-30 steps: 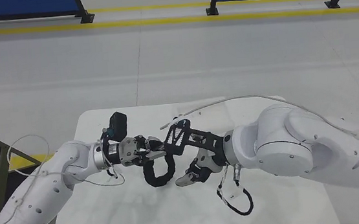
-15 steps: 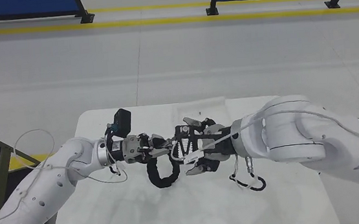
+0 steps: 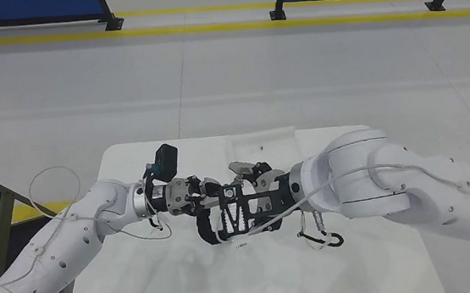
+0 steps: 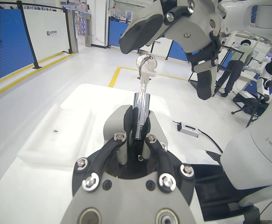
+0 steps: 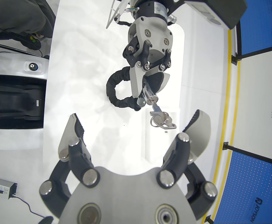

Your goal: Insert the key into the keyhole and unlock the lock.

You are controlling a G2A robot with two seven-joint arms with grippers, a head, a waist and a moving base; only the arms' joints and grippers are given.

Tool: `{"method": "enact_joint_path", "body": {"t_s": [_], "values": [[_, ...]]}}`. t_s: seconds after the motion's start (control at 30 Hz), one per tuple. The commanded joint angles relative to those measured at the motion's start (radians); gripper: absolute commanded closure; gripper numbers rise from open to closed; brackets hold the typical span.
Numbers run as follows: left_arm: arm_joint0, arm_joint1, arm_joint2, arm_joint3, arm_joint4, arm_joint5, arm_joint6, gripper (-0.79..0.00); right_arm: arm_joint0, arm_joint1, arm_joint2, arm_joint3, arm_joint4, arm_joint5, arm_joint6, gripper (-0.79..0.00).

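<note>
The left hand (image 4: 137,118) is shut tight on the lock (image 4: 141,110). It pinches the shiny metal tube between its two black pads, and the tube's end pokes out past the fingertips. A thick black cable (image 5: 114,93) comes off the lock and curls in a loop beside the left hand, above the desk (image 4: 42,169).

The key (image 4: 146,70) is in the keyhole at the end of the tube. Its thin part goes into the lock and its flat head sticks out. A small ring (image 5: 156,123) hangs on the head, with a second key (image 5: 167,125) on it.

Next comes the right hand (image 5: 137,125), facing the left one. It is open wide and holds nothing. The key head and the ring sit in the space between its two fingers. One pad is very near the ring, but a thin gap shows between them.

Under both hands is the white desk. On it lies a low white tray (image 4: 53,137) with a tiny dark speck in it.

Past the desk is the pale floor. A small grey power box (image 4: 188,129) with a black cord lies there, and a yellow line (image 4: 114,76) runs across. Far back stand blue fences (image 3: 26,9).
</note>
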Motion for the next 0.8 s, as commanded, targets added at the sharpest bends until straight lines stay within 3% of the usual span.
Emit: {"method": "enact_joint_path", "body": {"t_s": [0.0,0.5,0.77], "values": [[-0.004,-0.003,0.008,0.003,0.002,0.000,0.008,0.000,-0.002,-0.008,-0.008,0.007,0.000,-0.007,0.002,-0.785],[-0.038,-0.014,0.058,0.021,0.027,0.000,0.068,0.000,-0.014,-0.052,-0.023,0.040,-0.005,-0.012,0.022,-0.785],[-0.049,-0.010,0.076,0.035,0.056,0.000,0.105,0.000,-0.020,-0.049,0.024,0.046,-0.025,-0.028,0.040,-0.785]]}}
